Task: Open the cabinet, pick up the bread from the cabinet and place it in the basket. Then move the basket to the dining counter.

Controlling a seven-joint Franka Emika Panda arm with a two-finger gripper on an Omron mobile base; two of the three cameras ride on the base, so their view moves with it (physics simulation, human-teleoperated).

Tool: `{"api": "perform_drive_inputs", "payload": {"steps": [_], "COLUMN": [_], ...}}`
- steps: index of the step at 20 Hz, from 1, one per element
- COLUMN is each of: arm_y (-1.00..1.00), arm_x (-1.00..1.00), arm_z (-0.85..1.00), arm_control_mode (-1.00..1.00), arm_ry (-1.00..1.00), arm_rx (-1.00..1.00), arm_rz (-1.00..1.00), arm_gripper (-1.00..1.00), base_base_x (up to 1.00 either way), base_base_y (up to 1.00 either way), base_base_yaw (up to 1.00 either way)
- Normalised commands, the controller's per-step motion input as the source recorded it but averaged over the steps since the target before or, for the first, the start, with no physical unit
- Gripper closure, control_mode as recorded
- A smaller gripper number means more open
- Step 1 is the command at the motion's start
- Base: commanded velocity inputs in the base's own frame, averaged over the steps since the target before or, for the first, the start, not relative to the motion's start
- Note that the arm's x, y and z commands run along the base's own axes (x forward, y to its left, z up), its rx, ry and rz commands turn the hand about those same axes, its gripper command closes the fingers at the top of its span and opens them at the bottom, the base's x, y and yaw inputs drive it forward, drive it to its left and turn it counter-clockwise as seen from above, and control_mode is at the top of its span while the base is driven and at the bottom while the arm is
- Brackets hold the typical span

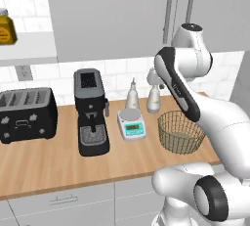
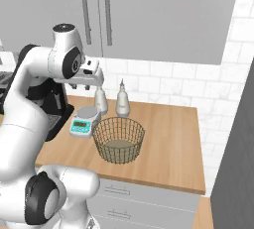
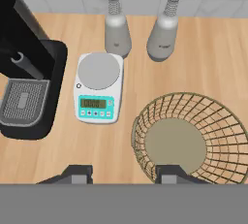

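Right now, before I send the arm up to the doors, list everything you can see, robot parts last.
cabinet: one, light grey, doors shut, on the wall above the worktop
basket: one, tan-gold wire, holding nothing, right part of the worktop
kitchen scale: one, white with teal panel, left of the basket
bottles: two, grey, by the tiled wall behind the scale
coffee machine: one, black, left of the scale
toaster: one, black, far left
jar: one, amber, open shelf upper left
gripper: one, dark fingertips apart, above the worktop
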Motion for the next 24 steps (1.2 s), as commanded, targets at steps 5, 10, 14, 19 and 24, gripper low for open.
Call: {"api": "perform_drive_inputs", "payload": {"steps": [5, 10, 14, 19, 24], "arm_y": [0.0, -0.1, -0.18, -0.02, 0.0], "arm_x": [-0.26, -0.48, -0.4, -0.05, 0.05], "arm_z": [0.0, 0.19, 0.41, 0.51, 0.69], "arm_control_mode": [-1.0, -1.0, -1.0, -1.0, -1.0], "arm_ry": [-0.08, -0.41, -0.23, -0.14, -0.07], "arm_rx": [0.0, 0.0, 0.0, 0.0, 0.0], "arm_rz": [0.0, 0.04, 0.0, 0.0, 0.0], "arm_gripper": [-1.0, -1.0, -1.0, -1.0, -1.0], "base_base_x": [0.0, 0.0, 0.0, 0.0, 0.0], "base_base_y": [0.0, 0.0, 0.0, 0.0, 0.0], "base_base_yaw": [0.0, 0.0, 0.0, 0.0, 0.0]}}
